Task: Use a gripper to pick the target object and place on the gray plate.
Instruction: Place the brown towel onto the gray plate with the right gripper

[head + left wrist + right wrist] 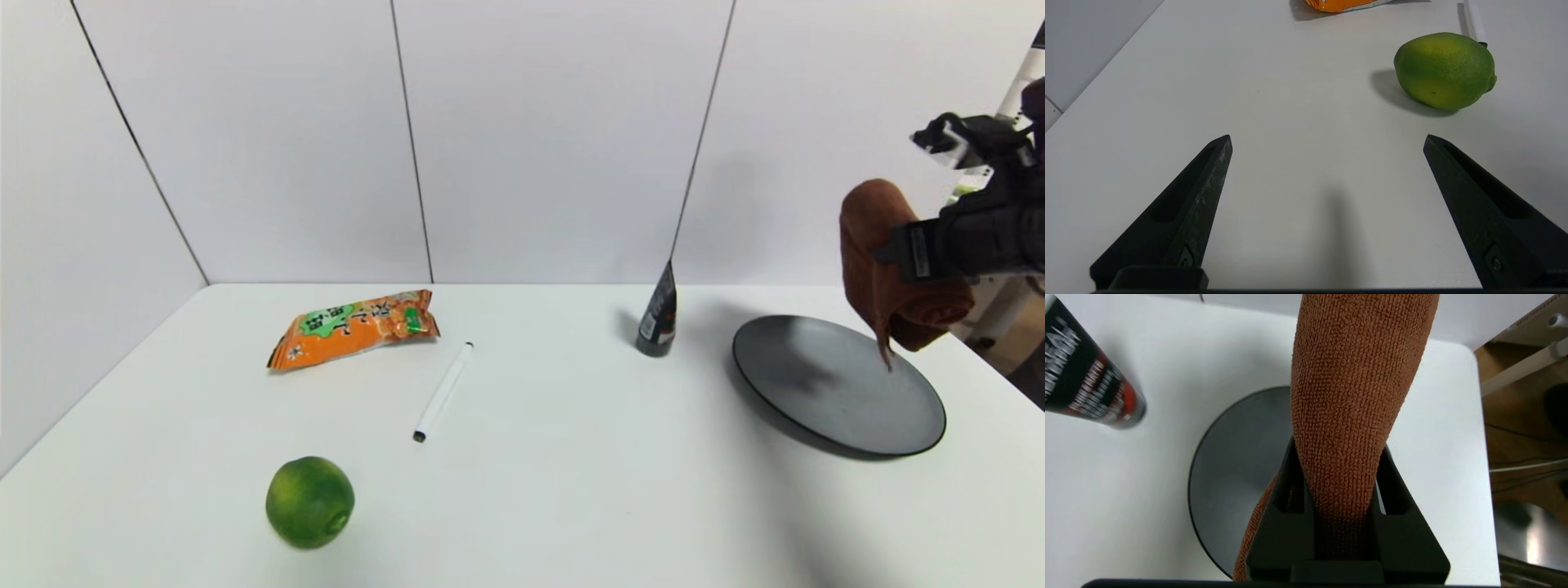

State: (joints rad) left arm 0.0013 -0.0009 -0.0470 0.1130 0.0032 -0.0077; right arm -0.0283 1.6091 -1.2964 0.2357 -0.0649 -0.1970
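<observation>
My right gripper (898,253) is shut on the brown rolled towel (878,253) and holds it in the air above the far right part of the gray plate (833,392). In the right wrist view the towel (1355,396) is pinched between the black fingers (1286,506), with the plate (1237,465) below it. A loose corner of the towel hangs down over the plate. My left gripper (1327,143) is open and empty low over the bare table, near the green fruit (1445,69); it does not show in the head view.
An orange snack bag (355,327), a white marker pen (442,392) and the green fruit (310,501) lie on the left half of the white table. A dark tube (658,314) stands left of the plate. The table's right edge runs just beyond the plate.
</observation>
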